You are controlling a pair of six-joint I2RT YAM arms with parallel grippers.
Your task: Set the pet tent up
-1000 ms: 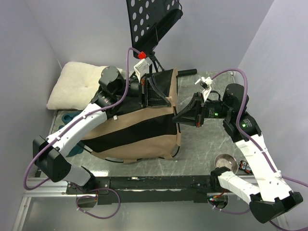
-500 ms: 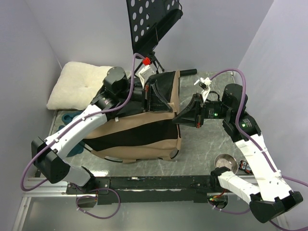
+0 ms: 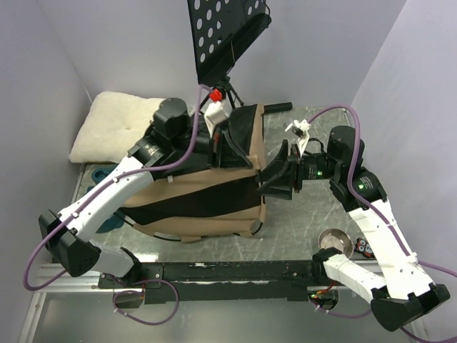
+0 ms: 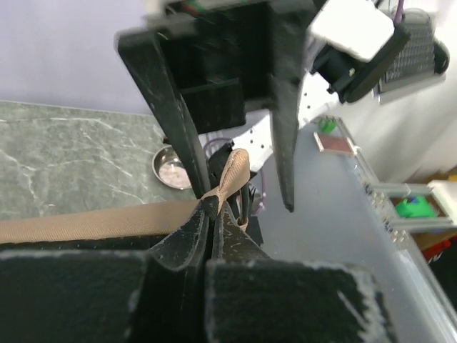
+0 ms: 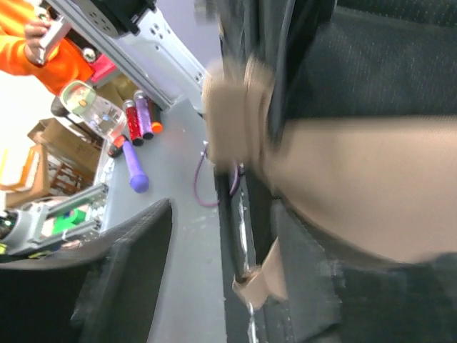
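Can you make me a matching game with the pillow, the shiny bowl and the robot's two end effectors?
Things:
1. pillow
2. bowl
3. left end effector
4. right end effector

Descriptions:
A. open, at the right edge of the pet tent
B. cream-white, in the far left corner
C. shut on the pet tent's tan strap
D. shiny metal, by the right arm's base

Pairs: 1-B, 2-D, 3-C, 4-A

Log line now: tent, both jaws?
pet tent: partly raised | left jaws: shut on tan strap | right jaws: open beside tent
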